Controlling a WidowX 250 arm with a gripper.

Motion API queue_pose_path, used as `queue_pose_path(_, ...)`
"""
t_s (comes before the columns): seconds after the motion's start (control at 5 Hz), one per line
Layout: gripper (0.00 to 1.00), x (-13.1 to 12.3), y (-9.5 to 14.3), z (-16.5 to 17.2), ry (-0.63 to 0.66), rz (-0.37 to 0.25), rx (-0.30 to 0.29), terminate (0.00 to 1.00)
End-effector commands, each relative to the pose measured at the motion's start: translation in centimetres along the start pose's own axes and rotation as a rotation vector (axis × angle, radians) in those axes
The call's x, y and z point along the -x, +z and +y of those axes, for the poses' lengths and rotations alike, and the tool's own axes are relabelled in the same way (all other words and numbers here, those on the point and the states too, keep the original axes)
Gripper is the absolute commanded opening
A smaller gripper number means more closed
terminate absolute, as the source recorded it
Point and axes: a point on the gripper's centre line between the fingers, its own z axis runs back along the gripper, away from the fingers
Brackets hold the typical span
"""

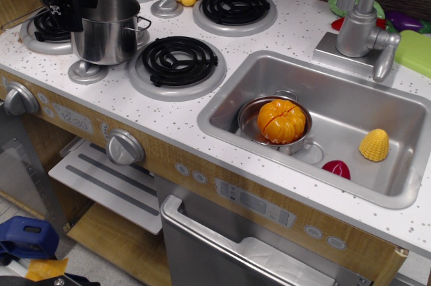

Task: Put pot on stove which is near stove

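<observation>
1. Location of the pot (108, 27) — it is at the far left of the bench (202, 108), upright. Its base lies partly over the right edge of the far-left burner (50, 30) and partly over the speckled top between that burner and the near burner (176, 64) to its right. Whether the base is resting or slightly lifted cannot be told.

2. Gripper (71, 0) — black, positioned over the pot's left rim, apparently with one finger inside the wall and one outside. It appears open at the rim, but the contact itself is hidden by the gripper body, so I cannot tell for certain.

3. Step in hand, as judged: getting the pot onto a burner. The near burner just right of the pot is bare and wider than the pot; I take it as the likely target.

4. How to do it well:
   - Lift enough for the base to clear the raised silver ring before moving right.
   - A one-sided rim grip lets a tall pot tip away from the gripper — move slowly and keep it level.
   - Centre the base on the black coil, inside the ring.
   - Lower until it sits flat, then release and withdraw straight up.

5. Nearby item: a grey knob (87, 70) sits just near of the pot; keep the base off it.
</observation>
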Motion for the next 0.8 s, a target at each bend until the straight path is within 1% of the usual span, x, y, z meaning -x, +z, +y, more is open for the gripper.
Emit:
queue_pose_path(0.0, 1.00, 0.0, 0.0, 0.0, 0.000, 0.000, 0.000, 0.00)
queue_pose_path(0.2, 1.00, -0.1, -0.6, 0.3, 0.018, -0.022, 0.027, 0.00)
queue_pose_path(0.4, 1.00, 0.1, -1.2, 0.6, 0.009, -0.046, 0.034, 0.00)
queue_pose_path(0.6, 1.00, -0.3, -1.8, 0.7, 0.019, -0.051, 0.030, 0.00)
